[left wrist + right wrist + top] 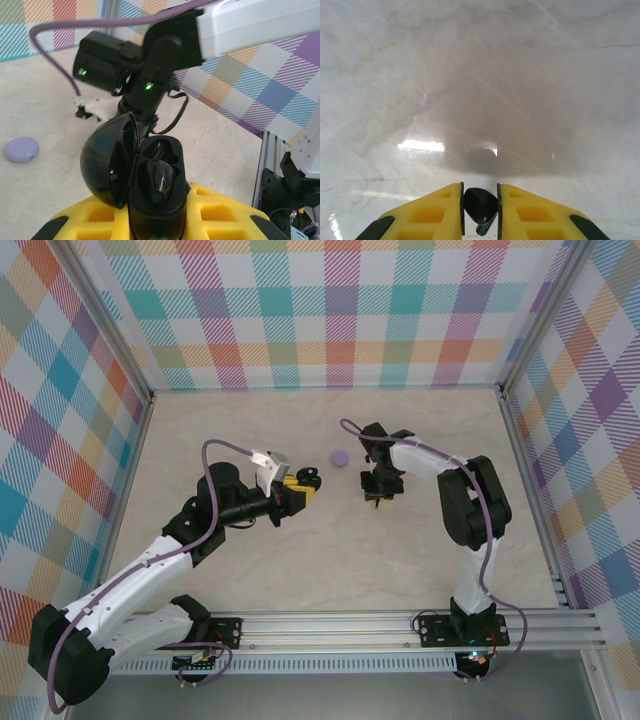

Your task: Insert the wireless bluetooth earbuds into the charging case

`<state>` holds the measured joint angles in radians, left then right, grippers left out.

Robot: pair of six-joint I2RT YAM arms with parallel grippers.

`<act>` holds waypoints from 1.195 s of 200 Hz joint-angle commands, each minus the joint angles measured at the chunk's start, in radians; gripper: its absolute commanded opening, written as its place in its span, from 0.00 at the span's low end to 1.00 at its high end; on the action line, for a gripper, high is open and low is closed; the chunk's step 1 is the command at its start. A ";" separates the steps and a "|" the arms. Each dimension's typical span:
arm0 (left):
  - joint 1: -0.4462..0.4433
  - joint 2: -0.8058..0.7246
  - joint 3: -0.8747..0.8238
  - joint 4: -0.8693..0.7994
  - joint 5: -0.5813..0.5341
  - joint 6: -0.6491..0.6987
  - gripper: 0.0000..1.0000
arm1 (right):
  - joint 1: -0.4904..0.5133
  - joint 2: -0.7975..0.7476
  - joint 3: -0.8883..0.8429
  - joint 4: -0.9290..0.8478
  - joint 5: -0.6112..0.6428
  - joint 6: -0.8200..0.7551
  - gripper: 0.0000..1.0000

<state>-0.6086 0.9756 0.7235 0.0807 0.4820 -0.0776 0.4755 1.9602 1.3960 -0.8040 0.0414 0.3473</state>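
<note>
My left hand [298,488] is clenched on the black charging case [159,190]. Its yellow fingers [227,212] grip the base from both sides, and the case is held up off the table [330,560]. The case's domed lid [106,162] stands open, hinged over to the left of the base as my left wrist camera sees it. The wells inside are glossy and dark, and I cannot tell whether a bud already sits in one. To the right of the case in the overhead view, clearly apart from it, my right hand [378,492] points down toward the table. It is grasping a black earbud [481,204], pinched right at the tips of its yellow fingers [530,212], with a soft shadow on the pale marble just ahead of them. The right arm [240,25] crosses the top of my left wrist view, beyond the open case. A lavender puck [339,457] lies flat on the table past the case, on the side away from the arm bases, touching neither hand.
</note>
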 commanded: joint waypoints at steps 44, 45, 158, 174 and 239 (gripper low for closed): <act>-0.015 0.088 -0.008 0.026 -0.106 -0.070 0.05 | -0.010 -0.242 -0.117 0.169 -0.172 0.011 0.22; -0.015 0.089 -0.007 0.026 -0.106 -0.071 0.05 | -0.010 -0.245 -0.119 0.171 -0.174 0.012 0.22; -0.016 0.217 -0.004 0.134 -0.048 -0.126 0.06 | 0.020 -0.583 -0.230 0.399 -0.372 -0.011 0.21; -0.016 0.226 -0.008 0.156 -0.027 -0.126 0.06 | 0.037 -0.613 -0.221 0.410 -0.371 -0.015 0.21; -0.015 0.232 -0.047 0.268 0.071 -0.121 0.06 | 0.112 -0.680 -0.198 0.448 -0.376 -0.046 0.22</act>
<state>-0.6086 1.2072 0.7006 0.2546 0.4923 -0.1944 0.5625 1.3113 1.1725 -0.3977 -0.3119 0.3386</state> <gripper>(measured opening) 0.217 0.221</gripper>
